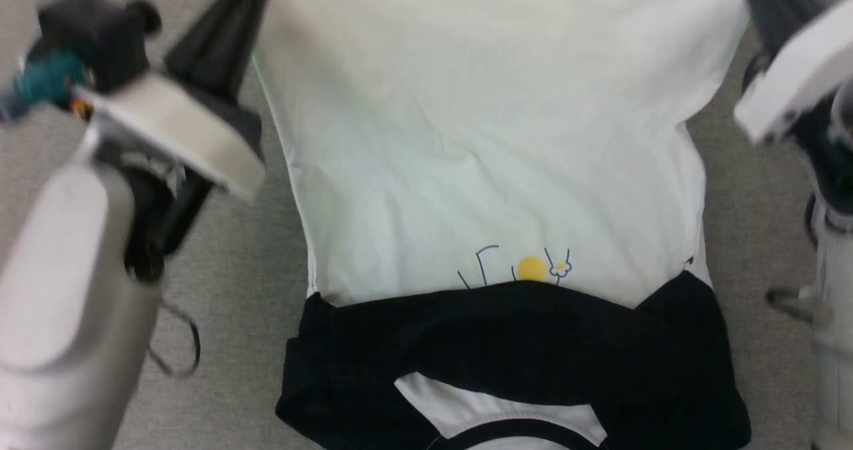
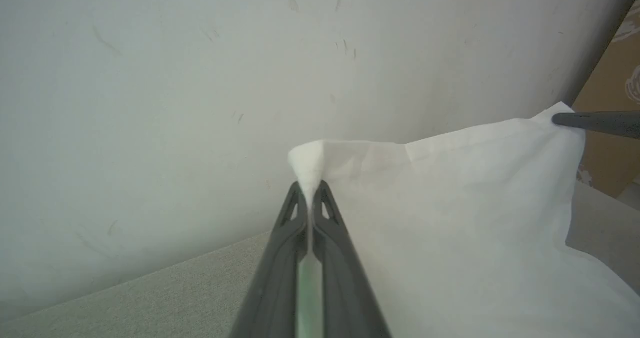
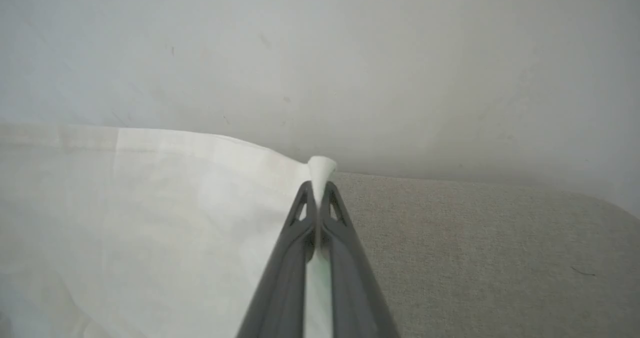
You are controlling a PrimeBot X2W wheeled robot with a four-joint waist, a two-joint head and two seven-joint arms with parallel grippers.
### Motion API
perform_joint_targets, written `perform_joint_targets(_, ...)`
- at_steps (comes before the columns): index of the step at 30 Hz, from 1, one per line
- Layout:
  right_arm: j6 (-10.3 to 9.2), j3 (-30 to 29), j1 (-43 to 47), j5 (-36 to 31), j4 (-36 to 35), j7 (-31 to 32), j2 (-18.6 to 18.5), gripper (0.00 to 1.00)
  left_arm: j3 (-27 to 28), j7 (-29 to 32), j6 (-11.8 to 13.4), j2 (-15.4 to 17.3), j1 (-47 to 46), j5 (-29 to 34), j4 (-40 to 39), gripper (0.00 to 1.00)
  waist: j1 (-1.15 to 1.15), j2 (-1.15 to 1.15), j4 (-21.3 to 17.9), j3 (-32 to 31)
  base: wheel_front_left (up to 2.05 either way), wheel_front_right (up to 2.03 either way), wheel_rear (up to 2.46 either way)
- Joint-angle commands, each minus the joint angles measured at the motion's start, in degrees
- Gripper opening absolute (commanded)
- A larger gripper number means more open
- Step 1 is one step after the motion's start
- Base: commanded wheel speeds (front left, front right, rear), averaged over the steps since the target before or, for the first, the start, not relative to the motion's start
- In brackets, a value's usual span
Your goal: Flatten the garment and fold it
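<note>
- L gripper (image 2: 310, 192): fingers pressed together, clamped on a white hem corner of the garment (image 1: 480, 137); a nub of cloth pokes out past the tips.
- R gripper (image 3: 318, 190): jaws together too, pinching the opposite hem corner, w/ a small tuft of cloth above the tips.
- Hem edge runs taut btwn the two grippers; in the left wrist view, the R gripper's dark finger tip sits at the far corner.
- Garment spreads on grey carpet (image 1: 260, 250), white body toward top of head view, front side up.
- Black sleeves (image 1: 520, 343) folded across the chest, overlapping; black neckband (image 1: 513, 430) at bottom edge.
- Yellow-blue drawing (image 1: 531, 269) just above the sleeves, partly covered.
- Pale wall (image 2: 200, 77) behind the hem.
</note>
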Motion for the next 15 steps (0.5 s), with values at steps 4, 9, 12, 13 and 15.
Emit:
perform_joint_targets(4, -0.04, -0.1, 9.5, 4.2, -6.3, -1.4, 0.2, 0.0, 0.1, -2.3, 1.3, 1.2, 10.4, -0.1, -6.7, 0.0, 0.01, 0.0, 1.2, -8.5, 0.0, 0.0, 0.0)
perform_joint_targets(9, -0.04, -3.1, 23.0, 8.1, -13.8, -2.9, 2.1, 0.0, 1.8, -5.3, 4.6, 2.1, 25.8, -2.2, -14.6, 0.0, 0.01, 0.0, 1.6, -13.9, 0.0, 0.0, 0.0)
perform_joint_targets(12, -0.04, -5.4, 30.5, 9.8, -17.1, -3.7, 3.7, 0.0, 3.1, -6.7, 5.8, 2.3, 35.4, -5.1, -18.1, 0.0, 0.01, 0.0, 1.4, -16.6, 0.0, 0.0, 0.0)
perform_joint_targets(13, -0.04, -6.2, 32.9, 10.5, -18.0, -4.0, 4.2, 0.0, 3.4, -7.1, 6.1, 2.3, 38.6, -6.2, -19.3, 0.0, 0.01, 0.0, 1.4, -17.4, 0.0, 0.0, 0.0)
perform_joint_targets(15, -0.04, -8.0, 37.5, 12.0, -19.6, -4.6, 5.1, 0.0, 3.8, -7.7, 6.3, 2.1, 44.6, -8.8, -21.5, 0.0, 0.01, 0.0, 1.3, -18.7, 0.0, 0.0, 0.0)
